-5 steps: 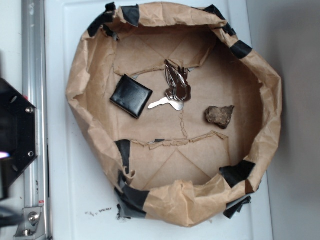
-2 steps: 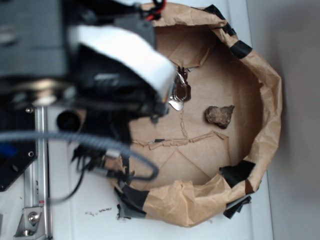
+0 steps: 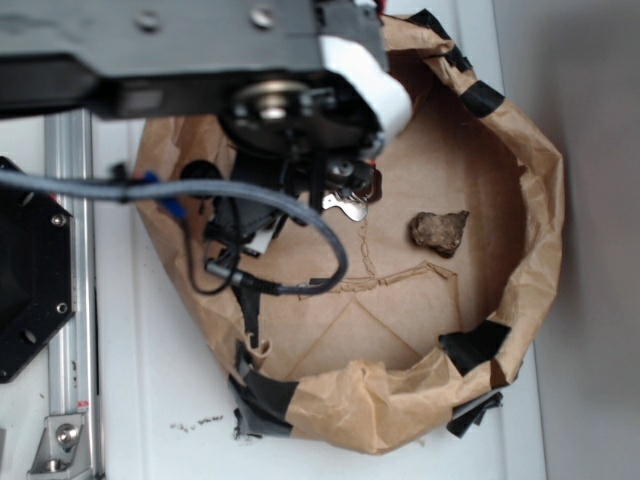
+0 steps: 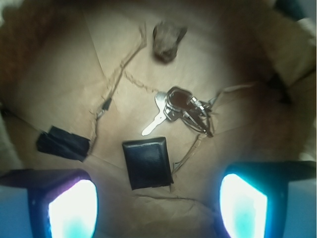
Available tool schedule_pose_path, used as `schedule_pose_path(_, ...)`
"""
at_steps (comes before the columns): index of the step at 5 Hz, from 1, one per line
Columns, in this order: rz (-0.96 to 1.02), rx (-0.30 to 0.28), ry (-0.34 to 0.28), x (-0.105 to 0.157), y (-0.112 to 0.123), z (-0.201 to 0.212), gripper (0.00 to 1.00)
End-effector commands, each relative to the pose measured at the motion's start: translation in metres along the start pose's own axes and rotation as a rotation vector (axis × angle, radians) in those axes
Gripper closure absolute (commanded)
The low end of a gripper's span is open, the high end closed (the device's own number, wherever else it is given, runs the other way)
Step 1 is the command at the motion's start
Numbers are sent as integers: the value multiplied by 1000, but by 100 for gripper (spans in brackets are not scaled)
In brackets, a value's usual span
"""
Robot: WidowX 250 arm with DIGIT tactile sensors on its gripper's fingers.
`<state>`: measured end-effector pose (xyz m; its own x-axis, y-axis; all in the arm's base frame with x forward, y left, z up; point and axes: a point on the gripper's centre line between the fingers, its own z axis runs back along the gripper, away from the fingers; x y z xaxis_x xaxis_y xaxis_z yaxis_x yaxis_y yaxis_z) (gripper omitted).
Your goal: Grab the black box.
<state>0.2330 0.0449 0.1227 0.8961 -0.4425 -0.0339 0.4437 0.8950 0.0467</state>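
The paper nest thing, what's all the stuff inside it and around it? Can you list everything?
black box: one, black, flat on the paper floor, between the gripper's fingers in the wrist view
keys: one bunch, silver, just beyond the box
rock: one, brown, farther past the keys
paper bin: one, brown crumpled walls patched with black tape, holds everything
black plate: one, black with screws, outside the bin at the left edge
metal rail: one, silver, beside the plate
robot arm: one, black with a white band, over the bin
gripper: one, fingers apart, above the box
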Motion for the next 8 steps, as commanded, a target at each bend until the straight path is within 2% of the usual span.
schedule_pose_path(1,11,19,-27,1,3,9,0)
schedule_pose_path(2,11,19,-27,1,3,9,0)
schedule_pose_path(3,9,-11,-8,-6,-4,-13,0)
schedule_pose_path(4,25,1,-41,-7,-3,-38,0)
schedule_pose_path(5,33,17,-21,-15,-2,-60,0)
schedule_pose_path(6,95,-4,-26,-17,11,-55,0)
schedule_pose_path(7,158,-18,-57,-18,30,-36,0)
schedule_pose_path(8,179,-4,-101,-16,34,-16,0)
